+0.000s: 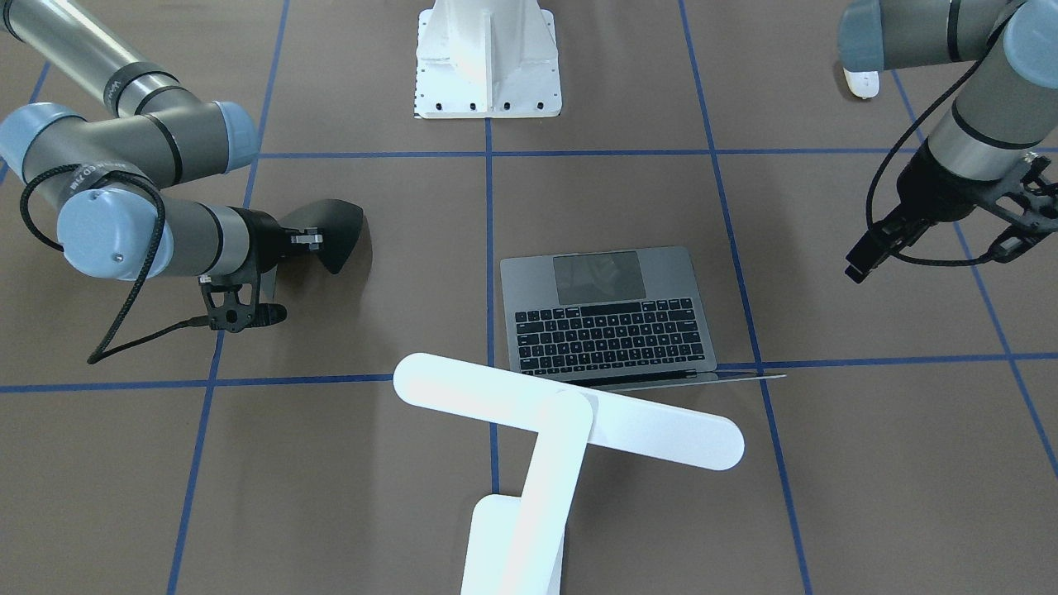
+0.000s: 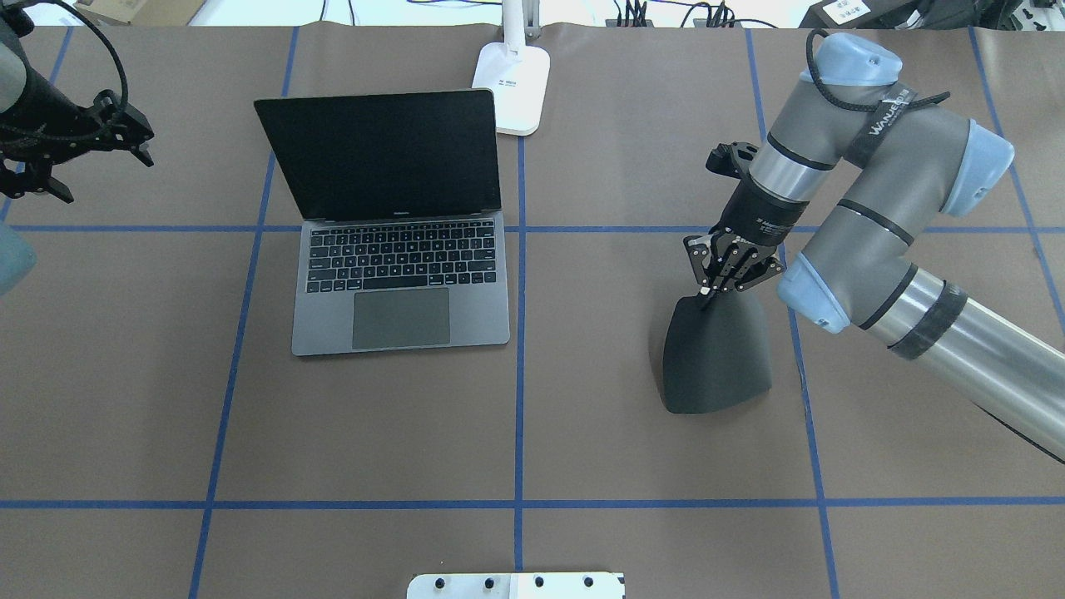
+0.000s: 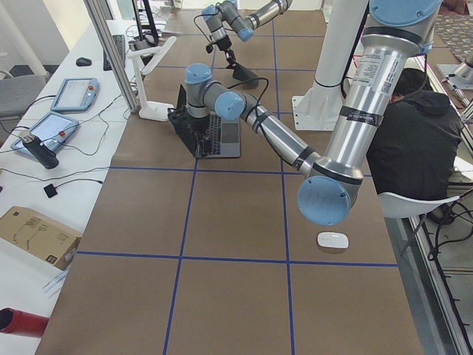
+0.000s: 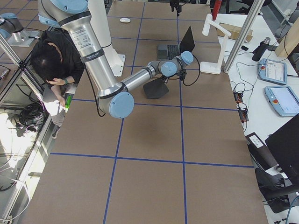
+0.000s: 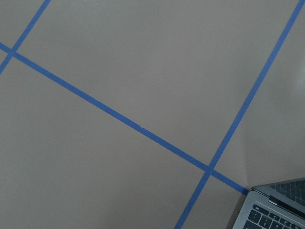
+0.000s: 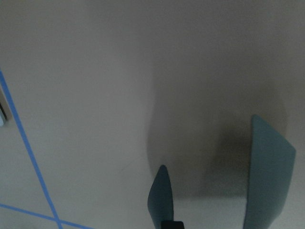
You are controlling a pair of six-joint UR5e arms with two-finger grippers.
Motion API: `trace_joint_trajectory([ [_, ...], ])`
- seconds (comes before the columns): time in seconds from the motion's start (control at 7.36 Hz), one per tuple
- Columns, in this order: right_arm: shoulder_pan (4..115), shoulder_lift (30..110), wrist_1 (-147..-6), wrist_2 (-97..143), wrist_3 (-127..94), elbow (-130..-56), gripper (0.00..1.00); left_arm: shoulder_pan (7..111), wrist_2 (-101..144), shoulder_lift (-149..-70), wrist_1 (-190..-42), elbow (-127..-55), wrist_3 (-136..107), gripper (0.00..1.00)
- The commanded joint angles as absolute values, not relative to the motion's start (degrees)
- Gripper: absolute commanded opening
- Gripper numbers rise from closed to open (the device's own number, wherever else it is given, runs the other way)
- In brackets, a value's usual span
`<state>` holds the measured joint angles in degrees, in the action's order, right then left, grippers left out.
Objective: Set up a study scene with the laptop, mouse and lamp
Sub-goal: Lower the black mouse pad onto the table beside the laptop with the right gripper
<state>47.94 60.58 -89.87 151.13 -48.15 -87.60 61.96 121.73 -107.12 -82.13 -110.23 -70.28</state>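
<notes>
The grey laptop (image 2: 399, 320) stands open left of the table's centre line, screen toward the far edge; it also shows in the front view (image 1: 607, 314). The white lamp's base (image 2: 512, 79) stands behind the laptop's right corner, and its bar head (image 1: 570, 409) hangs high behind the laptop. The white mouse (image 3: 332, 239) lies near the robot's side at the left end. My right gripper (image 2: 707, 293) is shut on one edge of a black pad (image 2: 715, 358), which curls with its lower edge near the table. My left gripper (image 1: 860, 266) hovers left of the laptop; its jaws are open.
The white bolted pedestal (image 1: 488, 58) stands at the robot's edge in the middle. Blue tape lines cross the brown table (image 2: 632, 433). A person in black (image 3: 414, 140) sits beside the table on the robot's side.
</notes>
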Motion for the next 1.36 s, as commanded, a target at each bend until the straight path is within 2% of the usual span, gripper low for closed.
trace_joint_trajectory([
  [0.0,45.2,55.8,-82.0,147.7,-56.5,-81.9,0.00,62.0,121.7,-107.1,-82.2,-110.2,-70.4,1.00],
  [0.27,42.9,51.8,-79.5,144.3,-59.0,-77.9,0.00,62.0,121.7,-107.0,-82.2,-109.6,-70.3,1.00],
  [1.22,41.1,46.9,-77.9,140.6,-64.3,-72.5,0.00,62.0,121.7,-107.1,-82.4,-109.0,-70.3,1.00],
])
